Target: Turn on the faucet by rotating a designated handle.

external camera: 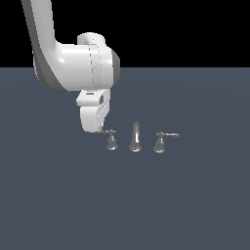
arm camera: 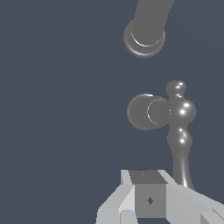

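The fingers [arm camera: 151, 199] are seen in the wrist view as a grey block with a sloped piece on either side, set just beside the far end of the handle's [arm camera: 180, 127] thin rod; whether they are parted or closed, and whether the rod is gripped, cannot be told from either view. In the exterior view the white hand of the arm [external camera: 93, 114] is lowered to the rod tip of the handle [external camera: 111, 140], which stands on a bell-shaped base at the exterior view's left end of the faucet [external camera: 135, 138]. The slim curved spout [external camera: 135, 136] is observed upright in the middle, and the twin handle [external camera: 160, 142] is noted at the exterior view's right, its rod pointing away from the spout. All three pieces rest on the dark grey tabletop [external camera: 195, 205].
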You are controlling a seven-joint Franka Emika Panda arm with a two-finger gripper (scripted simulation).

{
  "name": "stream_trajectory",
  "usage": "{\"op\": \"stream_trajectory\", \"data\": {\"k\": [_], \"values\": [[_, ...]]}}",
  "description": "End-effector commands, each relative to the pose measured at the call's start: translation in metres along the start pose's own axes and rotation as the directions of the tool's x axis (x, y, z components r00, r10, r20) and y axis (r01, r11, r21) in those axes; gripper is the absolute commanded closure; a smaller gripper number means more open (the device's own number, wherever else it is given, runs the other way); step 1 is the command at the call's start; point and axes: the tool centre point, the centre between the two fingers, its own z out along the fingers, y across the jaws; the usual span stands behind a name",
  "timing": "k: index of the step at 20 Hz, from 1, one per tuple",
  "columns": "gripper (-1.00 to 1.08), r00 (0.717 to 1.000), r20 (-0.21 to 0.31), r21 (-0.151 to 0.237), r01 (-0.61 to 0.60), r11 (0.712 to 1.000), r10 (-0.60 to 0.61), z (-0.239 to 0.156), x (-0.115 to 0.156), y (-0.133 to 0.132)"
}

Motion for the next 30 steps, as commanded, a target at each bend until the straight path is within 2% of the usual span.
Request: {"op": "stream_trajectory", "data": {"k": [1,3,4,19,20,30], "values": [[1.08,1.0,0.0,-0.004,0.005,1.0,-0.005,0.0,-0.007,0.012],[1.08,1.0,0.0,-0.004,0.005,1.0,-0.005,0.0,-0.009,0.015],[1.08,1.0,0.0,0.003,-0.009,1.0,0.009,0.0,0.0,0.006],[1.08,1.0,0.001,-0.003,0.004,1.0,-0.004,0.0,0.005,0.055],[1.08,1.0,0.006,0.014,-0.012,1.0,0.012,0.0,0.01,0.04],[1.08,1.0,0.002,0.001,0.001,1.0,-0.001,0.0,0.037,0.068]]}}
